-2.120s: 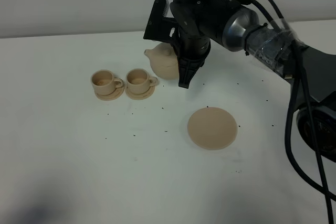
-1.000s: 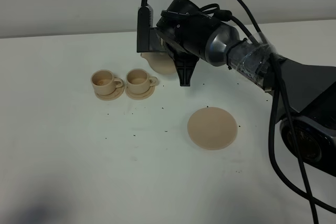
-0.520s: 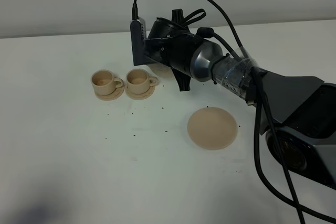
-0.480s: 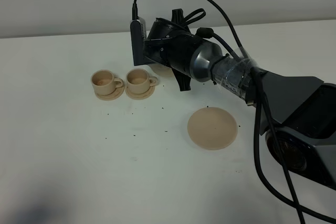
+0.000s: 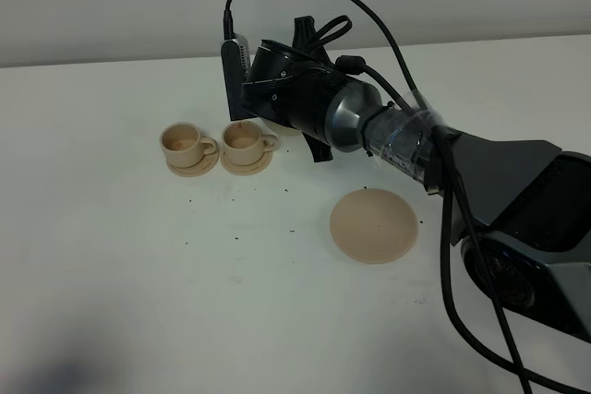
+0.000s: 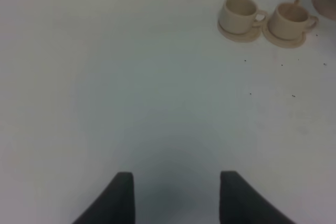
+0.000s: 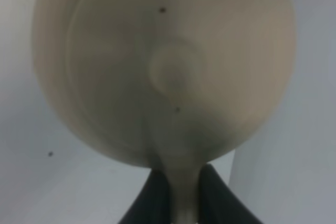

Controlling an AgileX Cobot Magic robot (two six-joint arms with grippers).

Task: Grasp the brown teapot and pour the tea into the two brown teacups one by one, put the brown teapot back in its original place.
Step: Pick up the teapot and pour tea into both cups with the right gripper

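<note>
While the right tool (image 7: 181, 199) grips the brown teapot (image 7: 163, 72) by its handle, tilted, spout just above the nearer teacup (image 5: 243, 138), the other teacup (image 5: 185, 142) sits alongside; left tool (image 6: 176, 200) gapes empty over the counter (image 6: 105, 77).

right arm (image 5: 406, 136): stretched over the table (image 5: 111, 256), wrist rolled sideways
brown teapot (image 5: 247, 120): at the jaws, nearly all hidden
two brown teacups (image 5: 247, 140): on saucers, one just beside the jaws, one beyond
plate (image 5: 374, 225): apart from the jaws
</note>
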